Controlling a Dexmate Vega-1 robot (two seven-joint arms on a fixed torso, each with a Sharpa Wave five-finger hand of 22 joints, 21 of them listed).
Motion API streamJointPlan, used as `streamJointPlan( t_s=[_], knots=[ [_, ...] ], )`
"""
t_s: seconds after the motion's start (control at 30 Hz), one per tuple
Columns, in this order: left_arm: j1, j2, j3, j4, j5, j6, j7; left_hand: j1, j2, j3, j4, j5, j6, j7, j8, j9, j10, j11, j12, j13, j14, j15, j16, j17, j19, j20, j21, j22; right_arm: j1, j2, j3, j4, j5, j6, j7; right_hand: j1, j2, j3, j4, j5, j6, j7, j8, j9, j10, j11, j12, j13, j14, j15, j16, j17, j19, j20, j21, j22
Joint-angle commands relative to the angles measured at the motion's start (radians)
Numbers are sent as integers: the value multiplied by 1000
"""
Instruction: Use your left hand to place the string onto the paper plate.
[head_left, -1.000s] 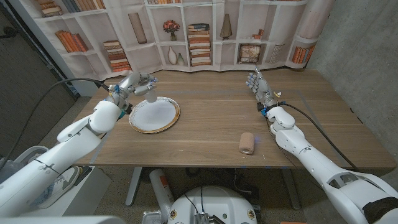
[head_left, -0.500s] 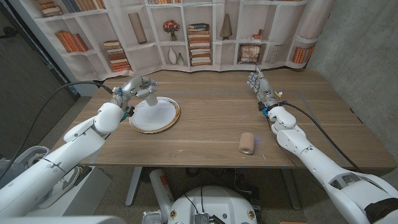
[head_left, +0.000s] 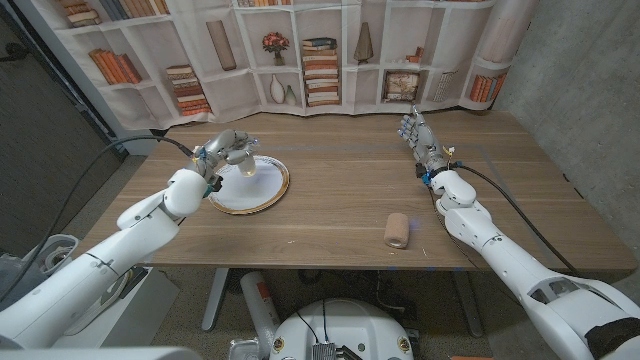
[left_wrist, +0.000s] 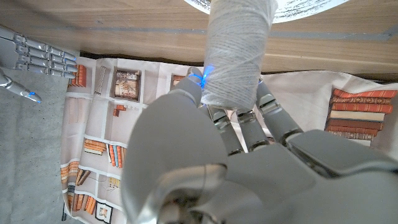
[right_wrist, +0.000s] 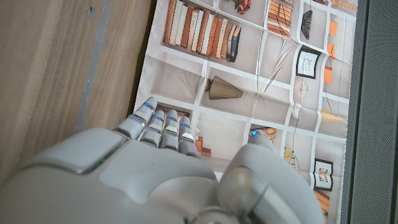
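Left hand (head_left: 226, 148): grips the string (head_left: 245, 162), a pale spool of wound thread, between thumb and fingers; in the left wrist view the spool (left_wrist: 239, 53) stands out past the fingers (left_wrist: 273, 121) toward the plate.
String, position: held in the air over the middle of the paper plate (head_left: 262, 196), toward its far side, not yet resting on it as far as the head view shows.
Change over the last second: the left hand has come down lower above the plate, carrying the spool with it; the plate has stayed where it was.
Meaning for the task: the carry appears nearly done. What seems left is to lower the spool onto the plate and let the fingers part.
Paper plate: white with a gold rim, on the left half of the counter (head_left: 360, 180); its edge also shows in the left wrist view (left_wrist: 305, 9).
Right hand (head_left: 412, 131): upright on its edge at the far right of the counter, fingers straight and together, holding nothing; unchanged across the three head views.
Other object: a short tan roll (head_left: 397, 230) lies near the front edge, well apart from the plate.
Risk, judged: a spool released on end may topple or roll off the shallow plate.
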Motion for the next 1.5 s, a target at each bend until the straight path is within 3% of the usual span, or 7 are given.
streamJointPlan(
  t_s=[0.03,0.63,0.83,1.5],
  knots=[
    [-31,-9,35,46,8,-11,2,2,12,8,0,7,7,-2,-4,1,13,0,-4,4,48,-123,-6,3,-2,1,3,3,16,12,-8,24,-7,4,4,-1,8,-5,-1,4,3,4,7,6,11,-2,2,3,10,0,4,1,12,0,2,4],
    [-34,-15,48,59,10,6,6,-1,10,9,0,7,6,-1,-9,1,14,2,-8,7,47,-121,-9,6,-10,3,3,2,27,28,-10,59,-6,21,14,-1,9,-7,-2,5,3,4,8,6,11,-4,2,3,10,0,3,1,12,1,1,4],
    [-27,-8,79,36,84,79,35,-2,10,10,0,7,8,-4,-9,1,13,2,-10,8,46,-124,-10,7,-17,4,1,2,35,34,-11,78,-4,25,24,-1,10,-7,-2,5,3,4,7,6,11,-2,2,3,10,0,3,1,12,1,1,4],
    [-35,-54,76,101,28,2,59,-7,9,10,2,7,9,-2,-12,1,15,-2,-13,11,46,-122,-14,9,-24,4,0,2,47,37,-16,93,-12,23,30,-1,11,-9,-3,5,3,4,8,6,11,-1,2,3,10,-1,3,1,12,1,0,4]
  ],
)
